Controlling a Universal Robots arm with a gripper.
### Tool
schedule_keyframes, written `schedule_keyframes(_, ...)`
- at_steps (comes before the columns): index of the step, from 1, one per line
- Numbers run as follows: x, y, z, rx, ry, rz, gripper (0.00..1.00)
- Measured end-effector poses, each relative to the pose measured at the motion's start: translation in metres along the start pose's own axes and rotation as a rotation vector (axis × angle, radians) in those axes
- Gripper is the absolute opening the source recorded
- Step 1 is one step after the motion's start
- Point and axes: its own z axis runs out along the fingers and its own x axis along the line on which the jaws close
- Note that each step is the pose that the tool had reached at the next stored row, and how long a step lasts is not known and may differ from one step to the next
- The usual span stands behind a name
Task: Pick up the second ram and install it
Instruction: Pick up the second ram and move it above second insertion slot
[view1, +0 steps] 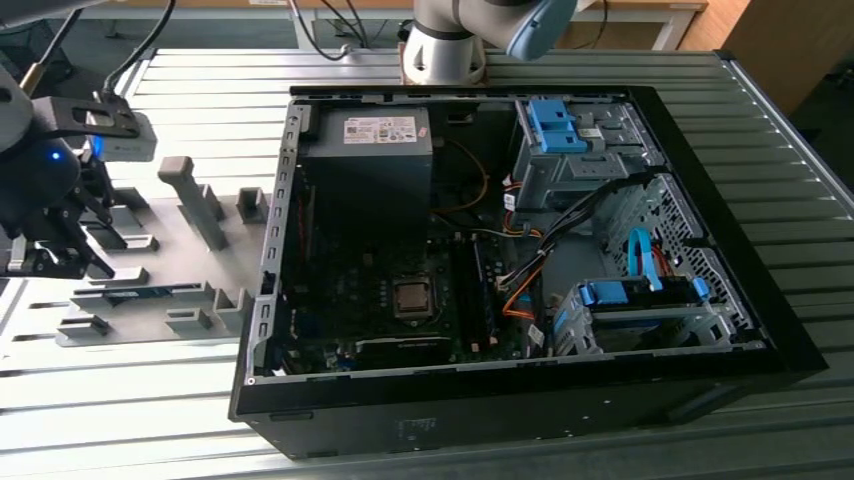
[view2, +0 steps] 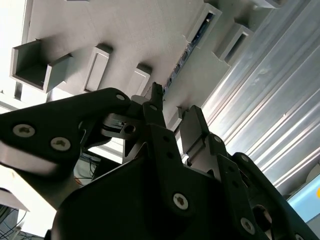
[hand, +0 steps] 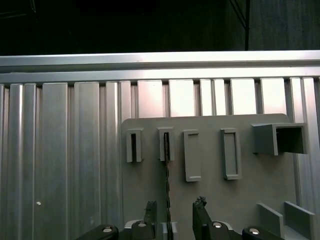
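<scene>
Though the gripper (view1: 60, 265) hangs over the grey fixture plate (view1: 154, 215) on the exterior view's left, nothing is picked up yet. Its fingers (hand: 200, 216) stand apart and hold nothing. The ram (view1: 144, 293) sits on edge in its holder on the plate's near part, just right of the gripper. In the first wrist view it runs as a thin dark line toward the gap between the fingers. The open case (view1: 534, 410) lies apart on the right. I judge the task barely begun: both pickup and install are undone.
</scene>
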Motion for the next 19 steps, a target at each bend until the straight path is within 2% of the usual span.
schedule_keyframes(5,0.0011,-0.0003,0.0089,0.0003,0.0000,-0.001,0.42)
schedule_keyframes(8,0.0022,-0.0001,0.0129,-0.0005,0.0008,-0.018,0.42)
schedule_keyframes(11,0.0024,-0.0001,0.0140,0.0003,0.0013,-0.021,0.42)
schedule_keyframes(13,0.0024,0.0004,0.0147,0.0067,0.0048,-0.021,0.42)
schedule_keyframes(15,0.0025,0.0012,0.0155,0.0202,0.0102,-0.021,0.42)
schedule_keyframes(17,0.0026,0.0013,0.0168,0.0240,0.0104,-0.022,0.42)
schedule_keyframes(19,0.0027,0.0016,0.0188,0.0239,0.0107,-0.022,0.42)
